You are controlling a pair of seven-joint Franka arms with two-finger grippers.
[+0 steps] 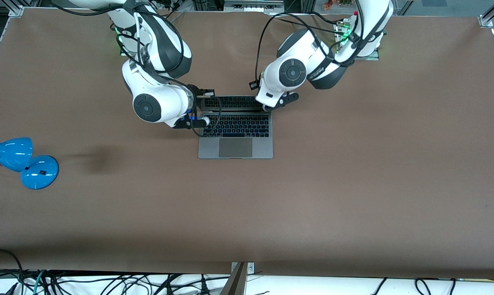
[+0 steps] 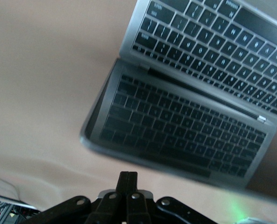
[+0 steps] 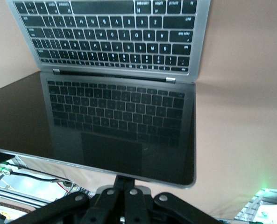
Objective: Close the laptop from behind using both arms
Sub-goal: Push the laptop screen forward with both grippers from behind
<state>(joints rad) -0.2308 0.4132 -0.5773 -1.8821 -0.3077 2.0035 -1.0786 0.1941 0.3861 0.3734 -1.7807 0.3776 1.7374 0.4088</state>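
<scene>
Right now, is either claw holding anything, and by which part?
Nothing is held: both claws, left and right, are shut at the laptop's screen top edge.

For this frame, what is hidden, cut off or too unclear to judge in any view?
- Front view: the laptop lid's back and top edge, hidden by both wrists.
- Front view: contact of the right gripper or left gripper with the lid, hidden by the arms.
- Left wrist view: the lid's near edge, blurred.
- Front view: the blue lamp, cut off by the picture's edge.
</scene>
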